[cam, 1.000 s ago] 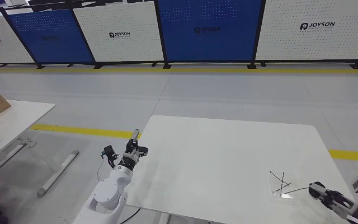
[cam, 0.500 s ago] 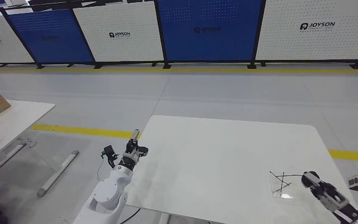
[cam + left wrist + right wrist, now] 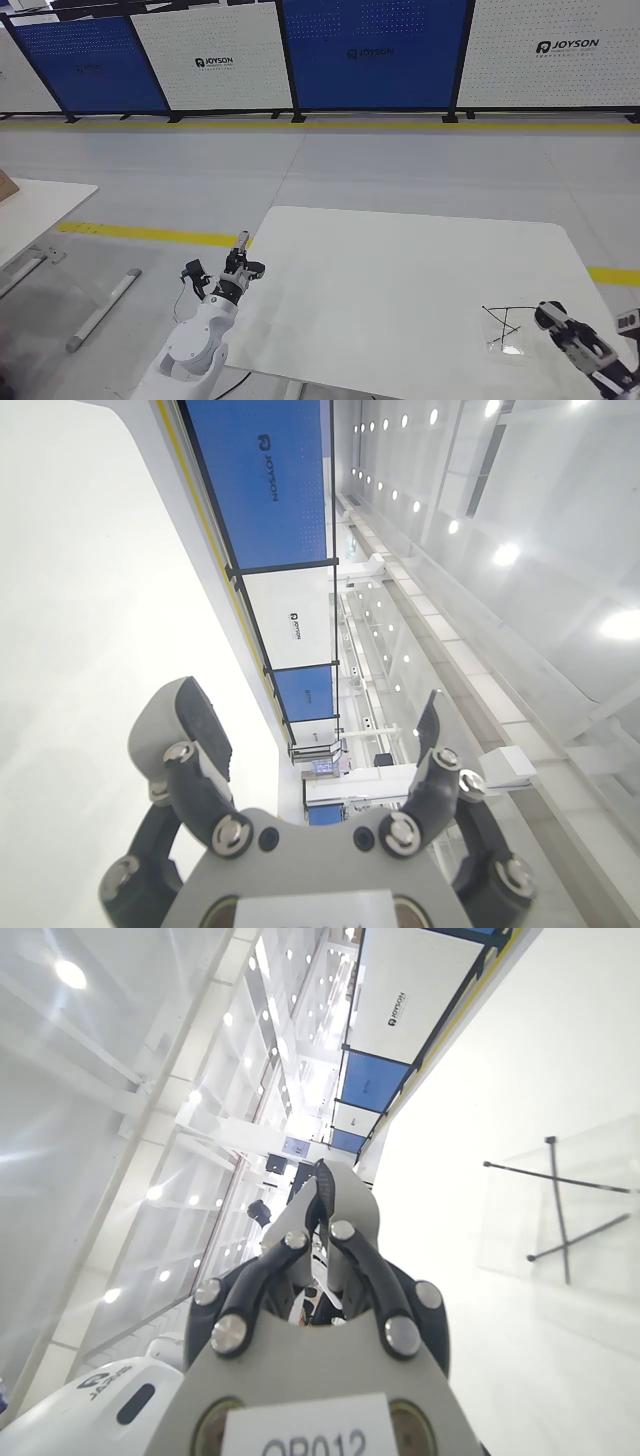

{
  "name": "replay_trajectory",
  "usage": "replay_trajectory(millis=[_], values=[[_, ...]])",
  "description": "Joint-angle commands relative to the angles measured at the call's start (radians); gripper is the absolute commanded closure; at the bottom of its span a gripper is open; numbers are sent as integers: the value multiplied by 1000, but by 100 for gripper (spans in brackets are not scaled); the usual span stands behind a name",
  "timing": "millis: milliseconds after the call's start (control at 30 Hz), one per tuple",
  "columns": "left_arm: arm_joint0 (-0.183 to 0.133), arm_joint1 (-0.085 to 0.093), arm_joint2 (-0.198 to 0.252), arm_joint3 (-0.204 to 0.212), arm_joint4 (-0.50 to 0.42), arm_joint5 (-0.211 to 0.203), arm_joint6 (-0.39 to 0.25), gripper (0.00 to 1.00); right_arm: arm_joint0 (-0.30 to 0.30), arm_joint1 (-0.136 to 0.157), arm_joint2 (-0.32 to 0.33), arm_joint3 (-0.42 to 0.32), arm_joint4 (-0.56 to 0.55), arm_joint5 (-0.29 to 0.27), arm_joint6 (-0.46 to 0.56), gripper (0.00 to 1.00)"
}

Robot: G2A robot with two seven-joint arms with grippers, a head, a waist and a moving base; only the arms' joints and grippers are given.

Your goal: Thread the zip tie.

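We see three zip ties (image 3: 503, 322) lying crossed on a clear sheet (image 3: 600, 1268) near the bench's (image 3: 400, 290) right front corner. They are just beside our right hand (image 3: 546, 316), whose fingers are pressed together on a fourth tie. The left hand (image 3: 239, 250), fingers apart, sits well apart at the opposite edge.

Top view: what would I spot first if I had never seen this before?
Probably the three thin black zip ties, lying crossed on a clear sheet at the near right corner of the big white table. The right gripper is just beside them, shut on a fourth. Over at the table's left edge, the left gripper is wide open and pointing away from the robot.
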Motion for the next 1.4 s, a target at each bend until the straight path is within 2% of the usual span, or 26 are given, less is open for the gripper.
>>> replay_trajectory(millis=[0, 133, 200, 267, 533, 600, 667, 733, 833, 900, 967, 1300, 1367], values=[[0, 0, 0, 0, 0, 0, 0, 0, -8, -10, -31, -38, -1, -25, -89, 100], [0, 0, 0, 0, 0, 0, 0, 0, -10, -31, -109, -120, -90, -25, -263, 100], [0, 0, 0, 0, 0, 0, 0, 0, 5, -39, -151, -121, -135, -24, -329, 100], [0, 0, 0, 0, 0, 0, 0, 0, 38, -47, -204, -109, -216, 8, -391, 100], [-2, 0, 2, -3, -1, -1, -6, 0, 38, -47, -204, -109, -216, 8, -391, 100], [-8, 5, 14, -26, -15, 31, -140, 0, 38, -47, -204, -109, -216, 8, -391, 100], [-11, 13, 12, -48, 34, 46, -242, 0, 38, -47, -204, -109, -216, 8, -391, 100], [-8, 19, 35, -70, 80, 67, -354, 0, 38, -47, -204, -109, -216, 8, -391, 100], [-17, 24, 76, -76, 137, 81, -443, 0, 38, -47, -204, -109, -216, 8, -391, 100], [-36, 24, 115, -65, 153, 108, -496, 0, 38, -47, -204, -109, -216, 8, -391, 100], [-50, 24, 124, -54, 164, 109, -482, 0, 38, -47, -204, -109, -216, 8, -391, 100], [-50, 24, 124, -54, 164, 109, -482, 0, 38, -47, -204, -109, -216, 8, -391, 100], [-55, 23, 127, -38, 100, 107, -532, 0, 39, -48, -210, -114, -212, 5, -394, 100]])
